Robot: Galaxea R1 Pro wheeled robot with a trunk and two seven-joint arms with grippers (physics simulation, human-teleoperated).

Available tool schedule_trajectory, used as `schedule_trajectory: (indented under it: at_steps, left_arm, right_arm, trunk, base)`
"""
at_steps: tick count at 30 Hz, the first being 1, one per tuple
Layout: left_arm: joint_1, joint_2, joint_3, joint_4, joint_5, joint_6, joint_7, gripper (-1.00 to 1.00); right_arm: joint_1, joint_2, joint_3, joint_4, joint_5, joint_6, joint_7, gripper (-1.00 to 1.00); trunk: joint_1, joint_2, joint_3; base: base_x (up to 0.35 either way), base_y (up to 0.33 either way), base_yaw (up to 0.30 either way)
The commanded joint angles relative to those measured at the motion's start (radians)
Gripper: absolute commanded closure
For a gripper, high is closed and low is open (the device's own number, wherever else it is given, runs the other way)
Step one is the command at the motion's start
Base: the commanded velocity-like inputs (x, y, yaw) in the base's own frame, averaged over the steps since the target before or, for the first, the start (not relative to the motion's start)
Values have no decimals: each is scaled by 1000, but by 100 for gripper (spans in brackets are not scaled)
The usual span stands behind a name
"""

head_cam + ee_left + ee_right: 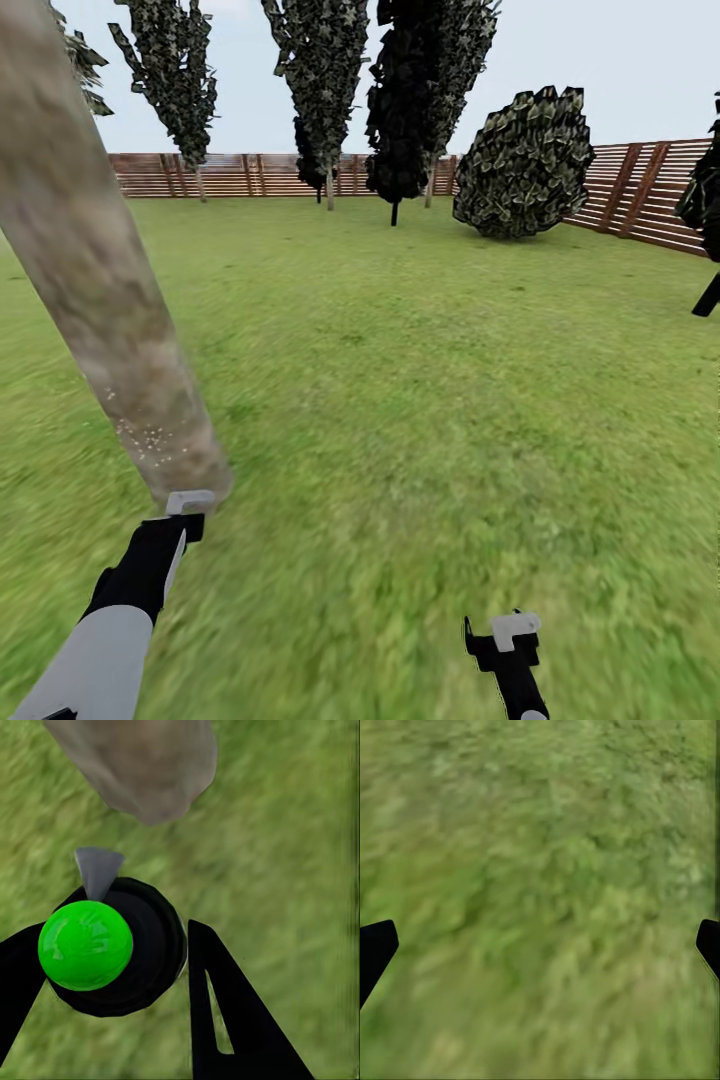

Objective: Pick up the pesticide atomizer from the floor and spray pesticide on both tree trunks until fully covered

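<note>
A thick, smooth, mottled grey-beige tree trunk [95, 270] is seen rising from the blurry green lawn [420, 400], with pale specks scattered near its base. Just before that base, the pesticide atomizer [112, 945], a round black body with a glossy green cap and grey nozzle, is clamped in the left tool [105, 967]. The right tool [540, 945] is held wide over the grass.

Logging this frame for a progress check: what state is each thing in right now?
Left end effector: shut on the atomizer.
Atomizer: held, grey nozzle toward the trunk.
Tree trunk: speckled with white droplets low down, bare higher up.
Right end effector: open, empty, over the grass.
</note>
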Motion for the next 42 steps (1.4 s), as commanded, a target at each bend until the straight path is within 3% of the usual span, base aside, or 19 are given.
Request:
schedule_trajectory:
  at_steps: [1, 7, 40, 41, 42]
  left_arm:
    - [-1, 0, 1, -1, -1, 5, 1, 100]
    - [-1, 0, 1, -1, -1, 5, 1, 100]
    - [-1, 1, 3, 1, -1, 5, 1, 100]
    - [-1, 2, 9, 0, -1, 5, 1, 100]
    - [-1, 3, 37, -1, -1, 4, 1, 100]
  right_arm:
    - [0, 0, 9, 0, -5, -1, -4, -100]
    - [0, 0, 9, 0, -5, -1, -4, -100]
    - [0, 0, 9, -1, -5, -1, -4, -100]
    - [0, -1, 9, -1, -5, -1, -4, -100]
    - [0, -1, 8, 0, -5, -2, -5, -100]
  trunk:
    - [0, 0, -1]
    - [0, 0, -1]
    - [0, 0, -1]
    - [0, 0, -1]
    - [0, 0, -1]
  base:
    - [94, -264, 0]
    - [93, -264, 97]
    - [170, -242, 248]
    - [170, -234, 16]
    - [170, -234, 4]
